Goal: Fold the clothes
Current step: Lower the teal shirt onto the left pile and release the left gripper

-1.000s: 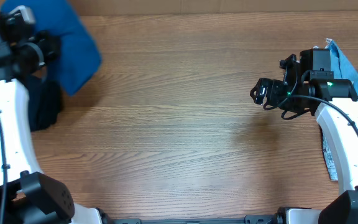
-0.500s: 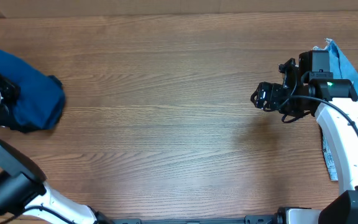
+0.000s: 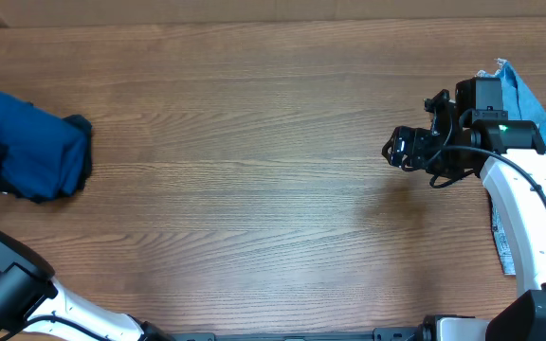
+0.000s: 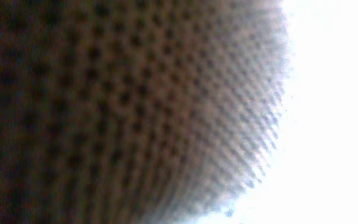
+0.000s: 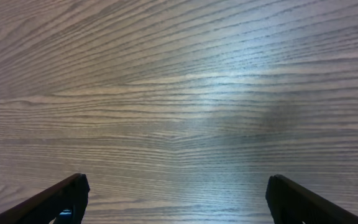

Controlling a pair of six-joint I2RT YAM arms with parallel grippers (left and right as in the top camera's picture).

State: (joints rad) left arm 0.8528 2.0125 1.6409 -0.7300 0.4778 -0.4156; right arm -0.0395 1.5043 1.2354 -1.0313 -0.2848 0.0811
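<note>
No text, label or number is legible. A pale strip (image 3: 502,244) at the table's (image 3: 273,189) right edge possibly carries print, but it is unreadable.

Very close on cloth (image 4: 123,112); whole frame out of focus. Cloth fills left and centre, top to bottom. Surface is a regular grid of small dark pits, knit or mesh. The rows curve and fan out, as over a rounded bulge. Colour hard to read: near black at far left, brownish-grey through the middle, paler grey toward the cloth's right margin. That margin is a fuzzy curved line, running from upper right down to bottom centre. Beyond it, blown-out white glare (image 4: 334,93) takes the right side, no detail inside. A few small bluish flecks sit along the fuzzy margin near the bottom.
</note>
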